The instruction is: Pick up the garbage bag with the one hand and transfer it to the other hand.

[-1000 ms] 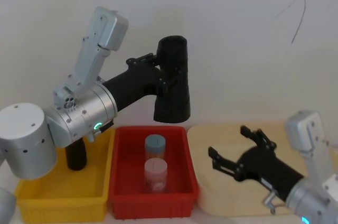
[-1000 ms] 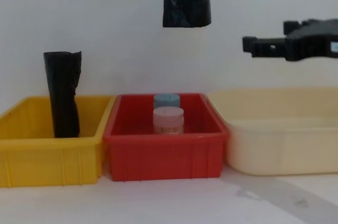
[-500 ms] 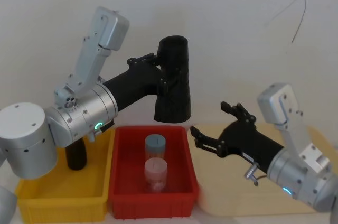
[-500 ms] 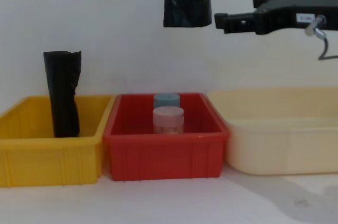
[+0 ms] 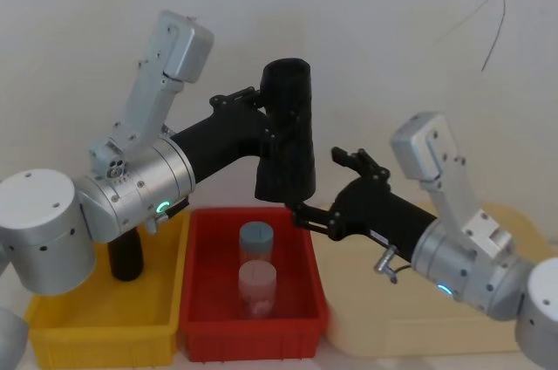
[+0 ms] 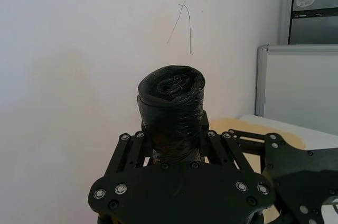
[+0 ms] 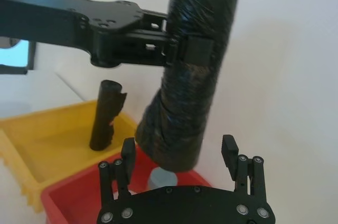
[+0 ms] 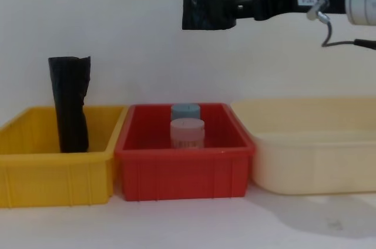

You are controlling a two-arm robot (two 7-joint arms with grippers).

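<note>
Head view: left gripper [image 5: 272, 126] clamped garbage bag [image 5: 288, 161], frame centre.
Right gripper [image 5: 316, 183]: splayed wide, just beside bag's lower half.
Handling: probably light, crinkly, yielding; take lower half.

You have the garbage bag [image 5: 286, 130], a stubby, matte black, crinkly roll, up in the air, upright with a slight tilt. The left gripper [image 5: 272, 119] clamps its upper half. Your right gripper [image 5: 316, 182] is at its lower end, fingers spread on either side and not closed on it.
</note>
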